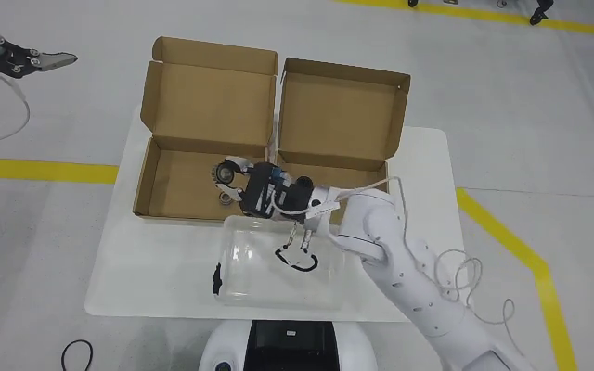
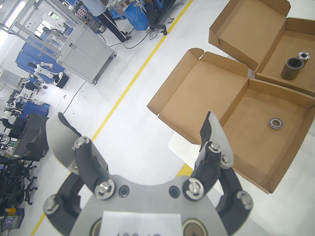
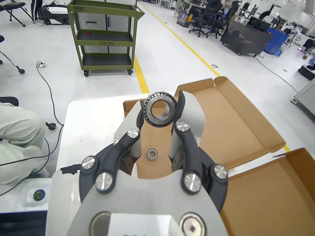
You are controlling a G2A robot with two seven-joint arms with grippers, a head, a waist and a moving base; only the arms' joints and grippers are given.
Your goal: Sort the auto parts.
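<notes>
My right gripper [image 3: 159,109] is shut on a steel roller bearing [image 3: 159,112], held in the air over the left cardboard box [image 1: 172,185]. From above, that gripper [image 1: 225,172] hangs over the box's floor. A second bearing [image 3: 152,154] lies on the floor below it, also seen as a bearing [image 2: 275,123] from the left wrist. The right cardboard box [image 1: 339,111] holds a dark cylinder sleeve [image 2: 292,68] and a small silver part [image 2: 303,56]. My left gripper [image 2: 134,121] is open and empty, off the table beyond its far left [image 1: 32,60].
A clear plastic tray [image 1: 243,278] sits at the table's front edge with nothing in it. Both box lids stand open toward the far side. The right arm crosses over the tray and the right box's front.
</notes>
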